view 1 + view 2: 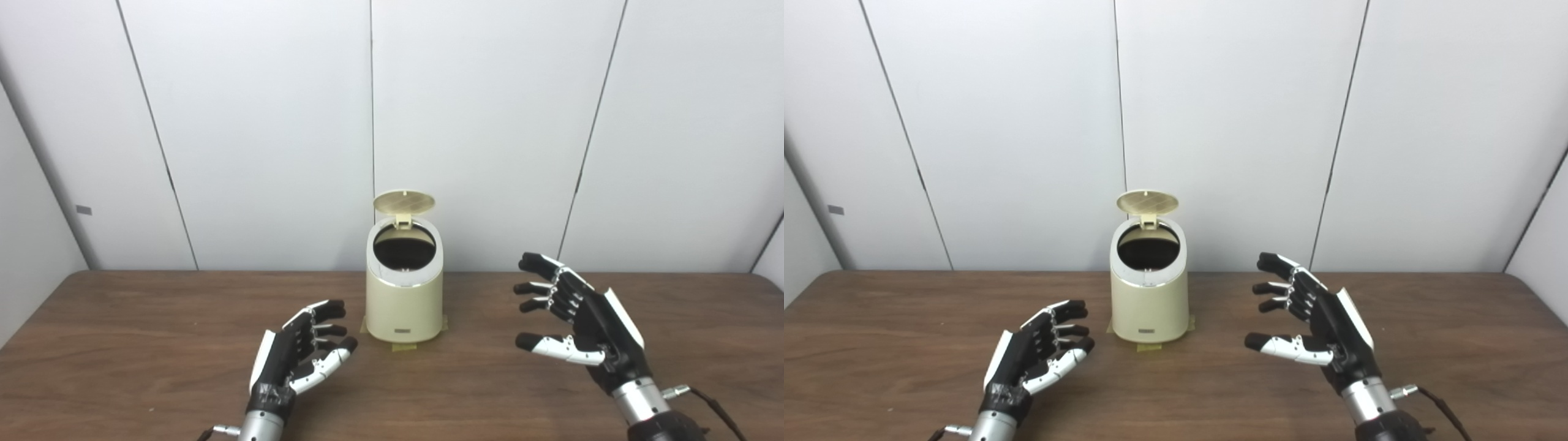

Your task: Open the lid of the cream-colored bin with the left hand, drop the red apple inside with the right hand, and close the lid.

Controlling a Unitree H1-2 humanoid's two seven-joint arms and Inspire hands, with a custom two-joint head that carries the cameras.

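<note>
The cream-colored bin (pixel 404 306) stands at the middle of the wooden table (pixel 122 343), taped down at its base. Its round lid (pixel 404 203) is flipped up at the back, and the mouth is dark inside. No red apple shows in either view. My left hand (pixel 303 352) hovers low to the left of the bin, fingers apart, holding nothing. My right hand (pixel 572 321) is raised to the right of the bin, fingers spread toward it and empty. Both hands are apart from the bin.
White wall panels (pixel 478 122) rise right behind the table's far edge. Yellow tape tabs (pixel 404 347) stick out under the bin's front. Bare wood lies left, right and in front of the bin.
</note>
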